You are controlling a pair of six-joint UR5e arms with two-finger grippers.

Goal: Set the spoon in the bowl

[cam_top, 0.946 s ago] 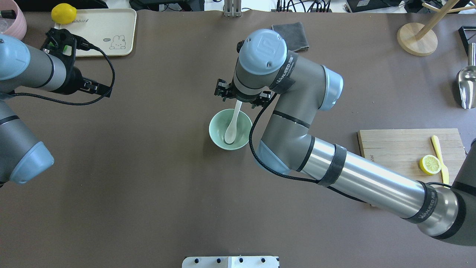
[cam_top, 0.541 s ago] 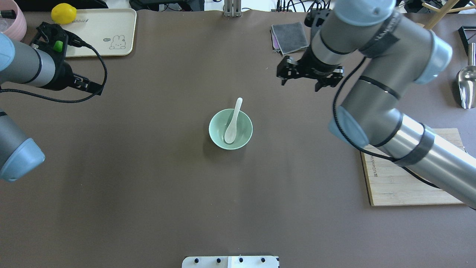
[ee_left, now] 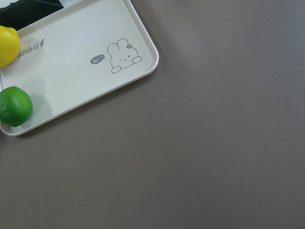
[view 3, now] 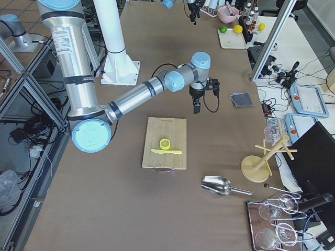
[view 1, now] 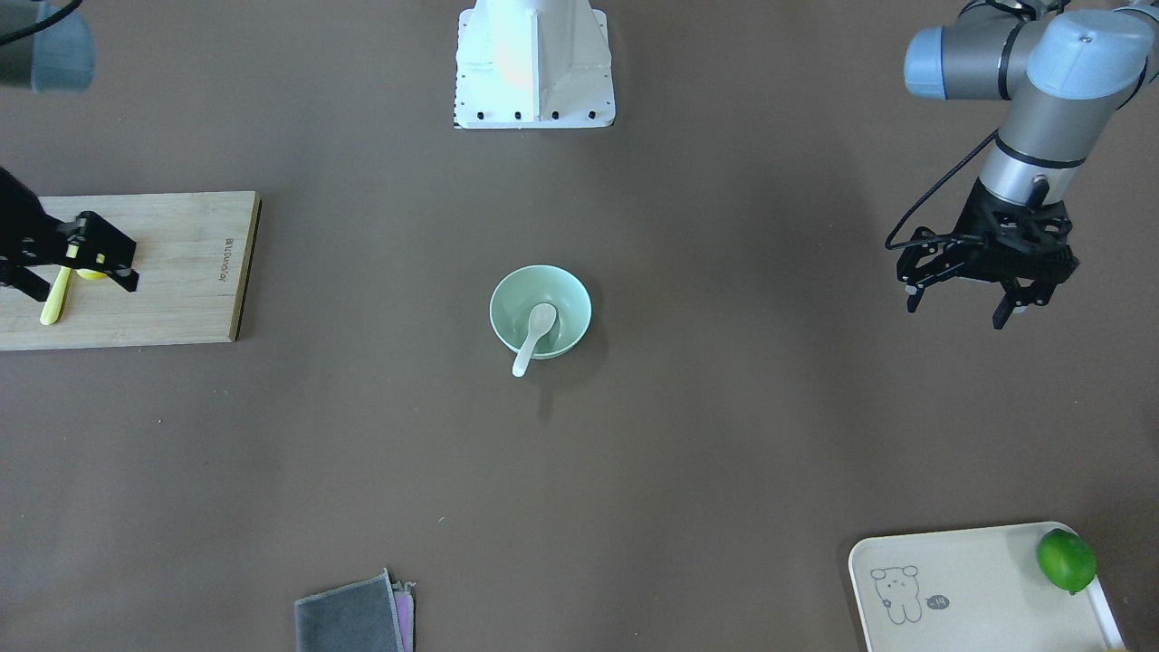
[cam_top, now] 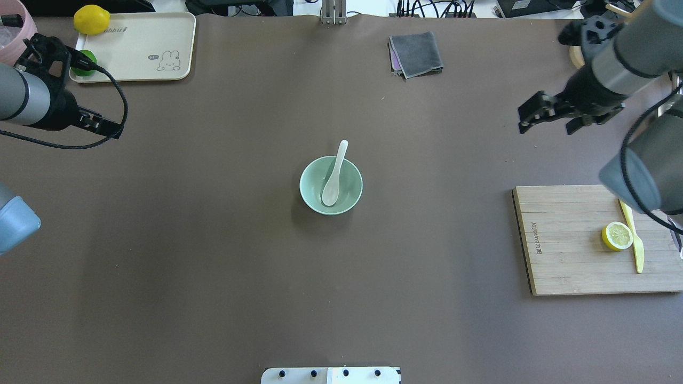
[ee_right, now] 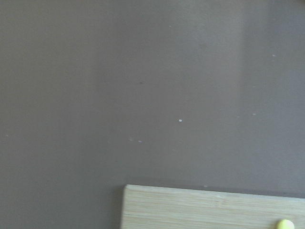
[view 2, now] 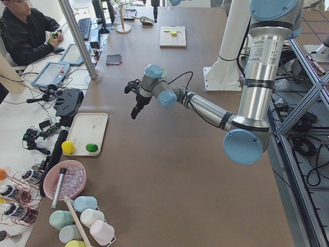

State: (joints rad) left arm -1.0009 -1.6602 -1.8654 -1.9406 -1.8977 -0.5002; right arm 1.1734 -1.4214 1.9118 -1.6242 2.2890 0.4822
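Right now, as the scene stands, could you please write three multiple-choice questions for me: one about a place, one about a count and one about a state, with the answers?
1. The scoop of the spoon lies:
A. inside the bowl
B. beside the bowl
C. under the bowl

2. How many whole fruits lie on the cream tray?
A. one
B. two
C. four

3. The right end effector is:
A. shut on the spoon
B. open and empty
C. shut on the bowl's rim

Answers:
1. A, because the scoop rests on the bowl's inner floor while the handle leans out over the rim.
2. B, because only a lemon and a lime are there.
3. B, because its fingers stand apart with nothing between them, far from the bowl.
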